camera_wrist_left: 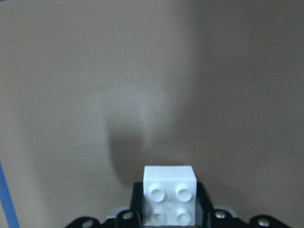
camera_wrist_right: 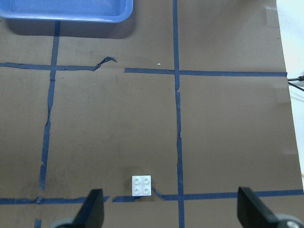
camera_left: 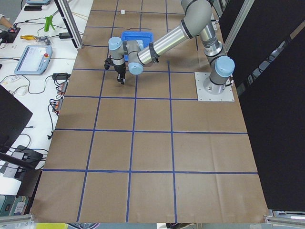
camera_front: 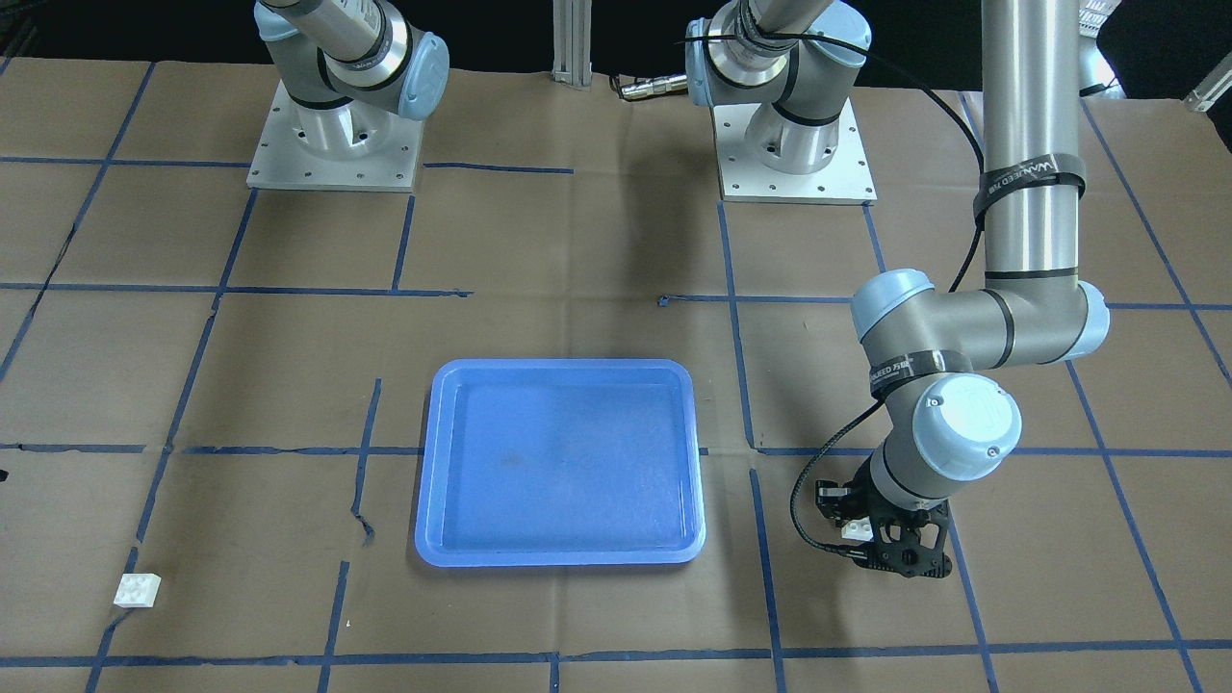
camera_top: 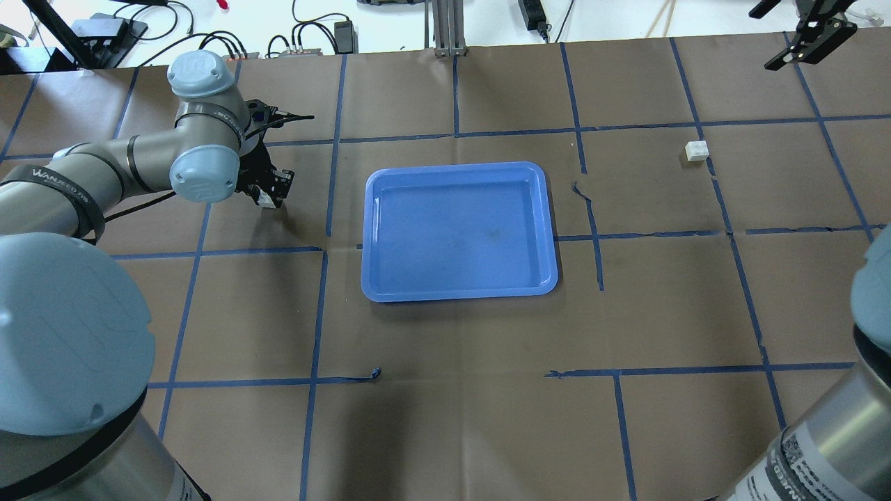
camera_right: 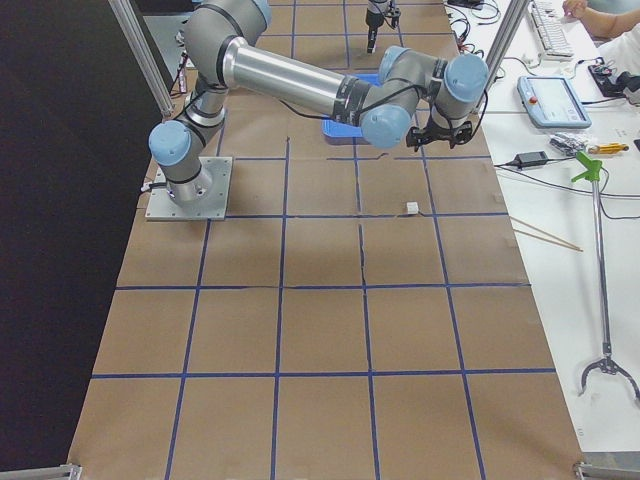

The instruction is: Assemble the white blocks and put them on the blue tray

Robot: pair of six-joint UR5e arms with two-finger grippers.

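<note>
Studs faced my left wrist camera: the held white block [camera_wrist_left: 169, 194] sat low in the middle of that frame, clenched between the fingers of my left gripper [camera_top: 267, 194], with brown paper and the block's own shadow beyond it. I could not tell whether it touched the paper. In the overhead view that gripper hung in the upper left of the frame, off the left rim of the blue tray [camera_top: 456, 166] and well apart from it.

The tray lay flat near the middle of the table [camera_top: 452, 417], its long sides running left to right in the overhead frame.

My right gripper [camera_top: 811, 35] was in the top right corner of the overhead view, its jaws released and spread wide. In its wrist view one fingertip [camera_wrist_right: 93, 209] stood at the lower left and the other at the lower right. The loose white block [camera_wrist_right: 142, 185] lay on the paper in the lower middle of that frame, studs up, its lower edge at a blue tape line [camera_wrist_right: 228, 195]. It touched neither fingertip. In the overhead view this block was in the upper right, well apart from the tray's right rim. A corner of the tray showed at the upper left of the right wrist frame.
</note>
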